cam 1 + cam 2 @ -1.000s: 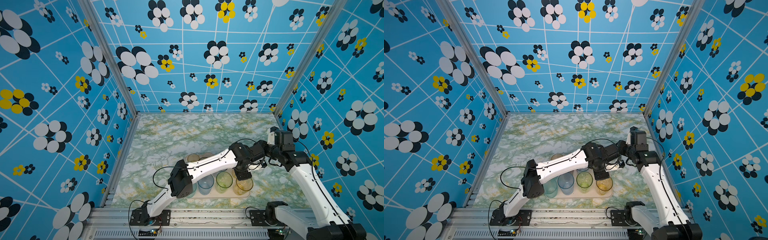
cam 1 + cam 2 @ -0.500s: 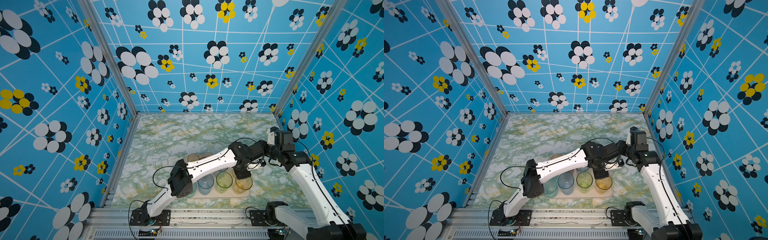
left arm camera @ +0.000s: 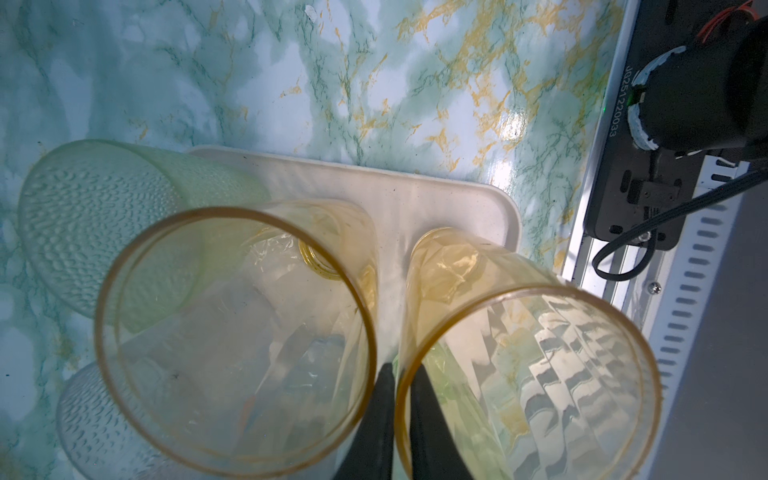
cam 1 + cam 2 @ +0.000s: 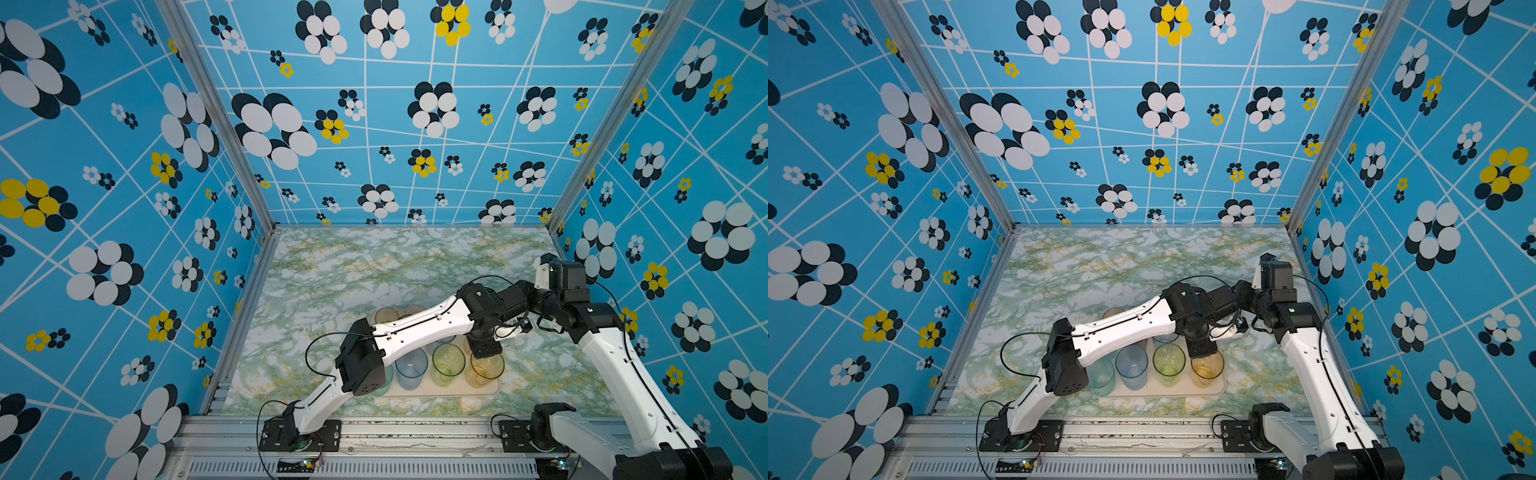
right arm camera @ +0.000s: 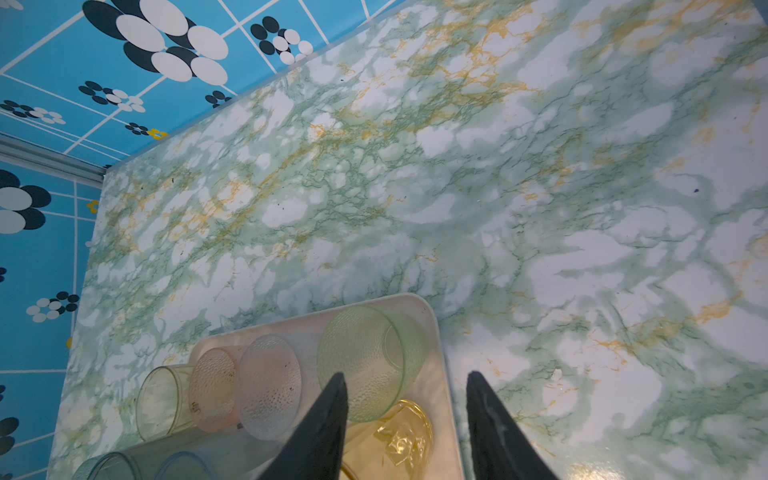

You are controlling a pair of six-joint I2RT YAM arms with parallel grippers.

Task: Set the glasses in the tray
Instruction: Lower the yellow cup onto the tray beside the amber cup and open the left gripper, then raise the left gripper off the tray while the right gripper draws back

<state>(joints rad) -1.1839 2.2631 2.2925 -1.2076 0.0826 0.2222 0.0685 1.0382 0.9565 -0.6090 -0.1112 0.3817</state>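
in both top views, along the tray's (image 4: 457, 392) near rim, left to right: teal glass (image 4: 1102, 376) partly behind the left arm's elbow, blue glass (image 4: 411, 368), green glass (image 4: 448, 363), amber glass (image 4: 486, 368), all upright inside the tray; rows behind them mostly covered there by the left arm

shown clearly only in the right wrist view, along the tray's far rim, left to right: pale clear glass (image 5: 162, 399), pink glass (image 5: 212, 386), frosted glass (image 5: 270, 386), dimpled green glass (image 5: 370, 357) in the far right corner

shown only in the left wrist view: left gripper (image 3: 403, 368) over the tray's near right corner, fingers (image 3: 380, 428) almost together astride the amber glass's wall, one inside, one outside, just starting to let go of it; foot of that glass on the tray floor; second amber glass (image 3: 232, 332) just behind

right gripper (image 5: 405, 374) above the tray's right rim, jaws well apart, gripping and touching nothing
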